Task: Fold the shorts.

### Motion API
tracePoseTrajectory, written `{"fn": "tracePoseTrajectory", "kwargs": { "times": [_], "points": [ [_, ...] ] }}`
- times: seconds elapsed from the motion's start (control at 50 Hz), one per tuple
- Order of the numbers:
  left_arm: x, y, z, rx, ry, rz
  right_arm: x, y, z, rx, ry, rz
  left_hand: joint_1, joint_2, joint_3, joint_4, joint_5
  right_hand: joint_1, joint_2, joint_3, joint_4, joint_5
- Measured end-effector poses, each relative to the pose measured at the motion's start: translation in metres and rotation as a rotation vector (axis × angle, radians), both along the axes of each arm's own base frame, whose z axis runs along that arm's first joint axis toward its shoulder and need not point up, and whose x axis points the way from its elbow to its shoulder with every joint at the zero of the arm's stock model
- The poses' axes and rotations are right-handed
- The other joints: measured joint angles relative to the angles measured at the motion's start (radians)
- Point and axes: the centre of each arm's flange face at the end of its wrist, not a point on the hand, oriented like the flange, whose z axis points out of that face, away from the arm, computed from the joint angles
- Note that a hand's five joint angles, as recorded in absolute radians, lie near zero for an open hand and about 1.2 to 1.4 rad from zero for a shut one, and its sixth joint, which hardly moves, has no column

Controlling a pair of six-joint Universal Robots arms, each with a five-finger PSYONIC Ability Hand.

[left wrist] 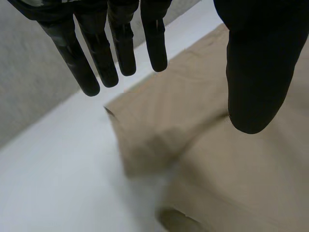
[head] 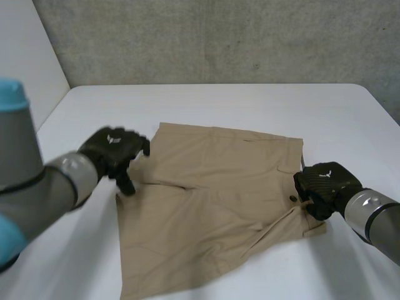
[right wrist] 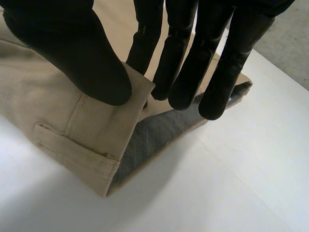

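**A:** Head view. Where is the garment?

**B:** The shorts (head: 212,206) lie flat near the middle of the white counter (head: 219,103). Their long axis runs side to side, with the waistband (head: 299,187) at the robot's right and the leg openings at its left. The right hand (head: 325,184) sits on the waist edge beside the button (head: 292,198). The left hand (head: 114,149) is at the far leg corner. Each hand has an end, so neither needs to reach across.

**A:** Left wrist view. What are the fingers doing?

**B:** The fingers (left wrist: 99,60) are straight and spread, with the thumb (left wrist: 256,72) well apart, and they hold nothing. The leg's corner lies just below and ahead of the fingertips. I can't tell whether anything touches the cloth.

**A:** Right wrist view?

**B:** The right thumb (right wrist: 72,53) presses on top of the waistband and the fingers are tucked beneath it, so the band is pinched. That edge is lifted off the counter and shows the grey lining (right wrist: 154,140) underneath.

**A:** What does the next move turn on?

**B:** My judgement is that the near leg would be folded over the far one, across the long axis. The left hand would need a grip on the near leg's hem first.

**A:** Surface and room?

**B:** The counter is smooth and bare, so the cloth may slide. A grey concrete wall (head: 219,37) stands behind it.
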Motion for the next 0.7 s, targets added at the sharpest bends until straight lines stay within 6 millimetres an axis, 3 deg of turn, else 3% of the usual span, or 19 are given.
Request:
{"fn": "tracePoseTrajectory", "kwargs": {
  "times": [0.18,0.3,0.48,0.7],
  "points": [
    [0.022,0.077,-0.027,0.149,0.055,0.017,0.004,-0.003,-0.002,-0.018,-0.035,-0.014,0.0,-0.013,-0.013,-0.011,-0.015,0.0,0.0,0.0,0.0,0.0],
    [0.023,0.104,-0.046,0.21,0.076,0.006,0.004,-0.004,-0.003,-0.023,-0.062,-0.032,0.0,-0.014,-0.014,-0.011,-0.017,0.0,0.0,0.0,0.0,0.0],
    [0.018,0.122,-0.061,0.292,0.101,-0.009,0.007,-0.002,-0.005,-0.016,-0.076,-0.031,0.0,-0.015,-0.014,-0.012,-0.016,0.0,0.0,0.0,0.0,0.0],
    [0.018,0.125,-0.07,0.296,0.063,0.03,0.007,-0.005,-0.004,-0.015,-0.118,-0.054,0.0,-0.015,-0.014,-0.012,-0.016,0.0,0.0,0.0,0.0,0.0]
  ]
}}
